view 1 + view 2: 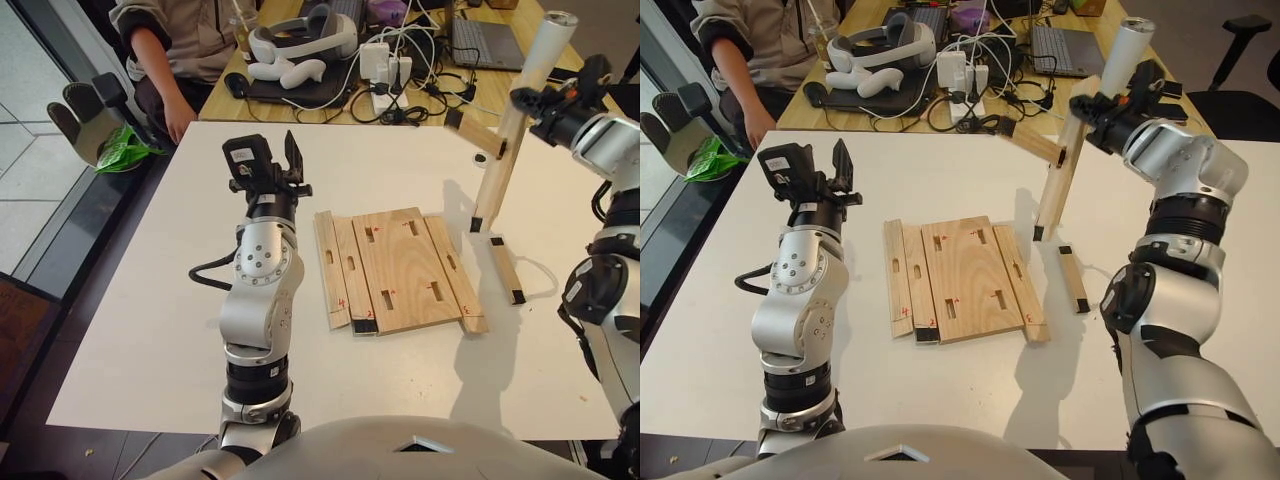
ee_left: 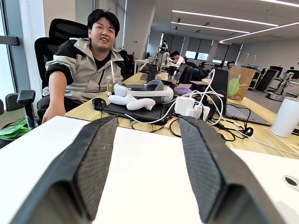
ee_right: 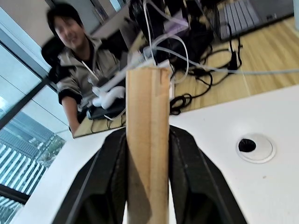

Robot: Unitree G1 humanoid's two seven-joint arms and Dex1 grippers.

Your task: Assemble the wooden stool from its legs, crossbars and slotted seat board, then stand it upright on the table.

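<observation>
The slotted seat board (image 1: 400, 270) lies flat on the white table (image 1: 150, 330), with narrow slats (image 1: 328, 268) against its sides. My right gripper (image 1: 520, 100) is shut on a wooden leg (image 1: 497, 170), held nearly upright to the right of the board and farther back. The leg's black-tipped foot is above the table surface. A short crossbar (image 1: 477, 132) sticks out from the leg near its middle. In the right wrist view both fingers (image 3: 110, 163) press the leg (image 3: 147, 93). Left of the board, my left gripper (image 1: 285, 165) is raised and open, with nothing between its fingers (image 2: 93, 158).
A loose wooden bar (image 1: 505, 268) with black ends lies right of the board. A round cable hole (image 3: 254, 147) is set in the table near the leg. Behind the table, a desk holds cables (image 1: 400, 95), a laptop (image 1: 485, 40), a headset (image 1: 300, 40) and a white tumbler (image 1: 545, 45).
</observation>
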